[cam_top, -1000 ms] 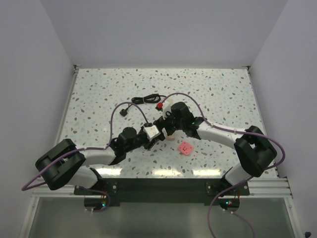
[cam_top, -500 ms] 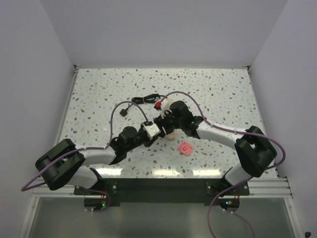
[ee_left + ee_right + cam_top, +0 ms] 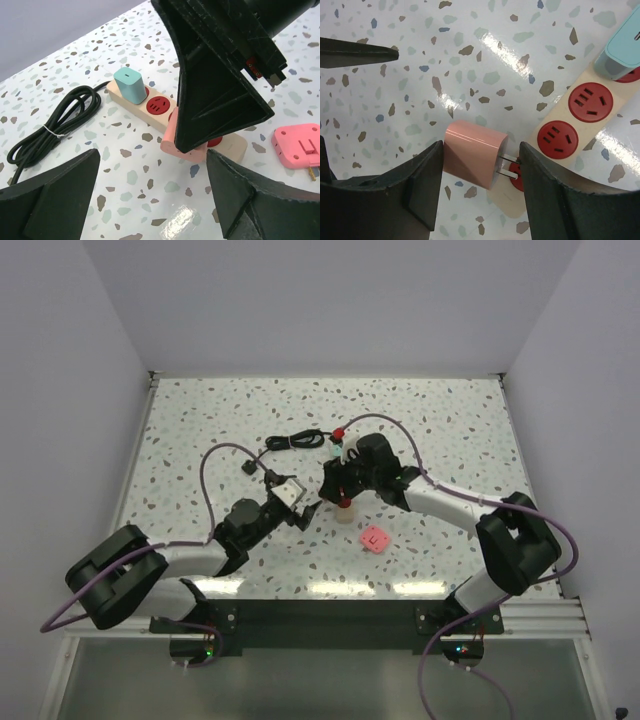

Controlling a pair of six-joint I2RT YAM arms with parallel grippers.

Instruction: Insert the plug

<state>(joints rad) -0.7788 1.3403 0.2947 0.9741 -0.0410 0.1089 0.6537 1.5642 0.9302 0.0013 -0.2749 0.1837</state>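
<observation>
Between the fingers of the right gripper (image 3: 481, 150) lies the pink plug (image 3: 472, 155), its body near one finger and the tips of its two metal prongs near the other. The fingers stand apart on either side of it, and I cannot tell whether they press on it. It is a small pink block with rounded corners. It is tilted rather than upright, and its prongs are in the air above a red socket at the near end of the beige power strip (image 3: 580, 115), a socket partly hidden by the finger. Two more red sockets lie open along the strip, and a teal charger (image 3: 129, 85) is plugged in at the far end, where a black cord (image 3: 55, 125) lies coiled. From above, the right arm reaches in from the right edge toward the middle of the speckled table (image 3: 450, 420), with its wrist bent down over the strip. The left gripper (image 3: 152, 165) hovers just beside the strip on the near left, its fingers spread wide and holding nothing. A pink adapter (image 3: 297, 147) lies flat on the table near the strip's end, apart from both grippers.
</observation>
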